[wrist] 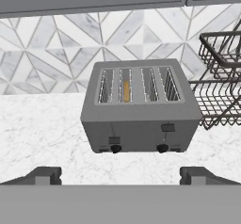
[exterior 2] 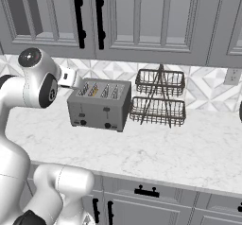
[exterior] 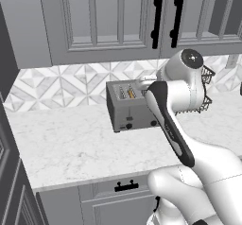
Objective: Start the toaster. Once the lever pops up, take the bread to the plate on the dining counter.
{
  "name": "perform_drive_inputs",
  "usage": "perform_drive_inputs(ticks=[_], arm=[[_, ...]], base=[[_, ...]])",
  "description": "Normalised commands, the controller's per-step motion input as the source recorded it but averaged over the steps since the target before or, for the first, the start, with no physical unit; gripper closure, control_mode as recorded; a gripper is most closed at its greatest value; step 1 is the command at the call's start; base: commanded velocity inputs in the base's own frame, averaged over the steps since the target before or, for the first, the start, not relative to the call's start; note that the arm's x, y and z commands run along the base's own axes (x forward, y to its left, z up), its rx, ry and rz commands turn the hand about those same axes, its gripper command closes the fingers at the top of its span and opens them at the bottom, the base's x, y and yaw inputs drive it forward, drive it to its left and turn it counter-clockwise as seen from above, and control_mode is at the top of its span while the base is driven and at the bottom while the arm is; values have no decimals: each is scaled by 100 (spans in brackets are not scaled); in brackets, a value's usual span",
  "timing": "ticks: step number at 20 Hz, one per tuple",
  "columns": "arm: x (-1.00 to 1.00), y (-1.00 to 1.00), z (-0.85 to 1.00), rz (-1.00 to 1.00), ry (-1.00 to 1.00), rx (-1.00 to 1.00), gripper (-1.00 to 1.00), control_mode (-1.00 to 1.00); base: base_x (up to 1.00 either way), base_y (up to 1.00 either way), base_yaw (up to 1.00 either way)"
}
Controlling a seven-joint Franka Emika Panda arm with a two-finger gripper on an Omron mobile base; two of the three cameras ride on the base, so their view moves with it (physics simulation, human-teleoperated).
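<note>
**Gripper wide open, short of the toaster front**

Toaster [wrist: 140, 106] sits on the marble worktop [exterior: 71, 143], back toward the patterned tile backsplash [wrist: 52, 53]. Bread [wrist: 126, 91] stands down in the second slot from the toaster's left end, only its golden top edge showing between the slot walls. Two black knobs low on the toaster's front face; two dark slider tabs above them, the right tab sitting higher than the left.

Gripper [wrist: 120, 175] hangs in front of the toaster and above the worktop, apart from it. Fingertips [wrist: 44, 175] spread far to either side, jaws released, nothing between them.

Two-tier dark wire basket rack [exterior 2: 159, 97] stands just beside the toaster's right end, against the backsplash. Grey wall cabinets with black handles [exterior 2: 78, 16] hang above the toaster. Grey drawer fronts with black handles run under the worktop edge below it
</note>
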Motion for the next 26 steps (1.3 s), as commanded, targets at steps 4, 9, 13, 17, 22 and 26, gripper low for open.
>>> perform_drive_inputs(ticks=[4,9,13,17,22,26], arm=[[0,0,0,0,0,0,-100,-100],[0,0,0,0,0,0,-100,-100],[0,0,0,0,0,0,-100,-100],[0,0,0,0,0,0,-100,-100],[0,0,0,0,0,0,-100,-100],[0,0,0,0,0,0,-100,-100]], base=[[0,0,0],[0,0,0],[0,0,0],[0,0,0],[0,0,0],[0,0,0]])
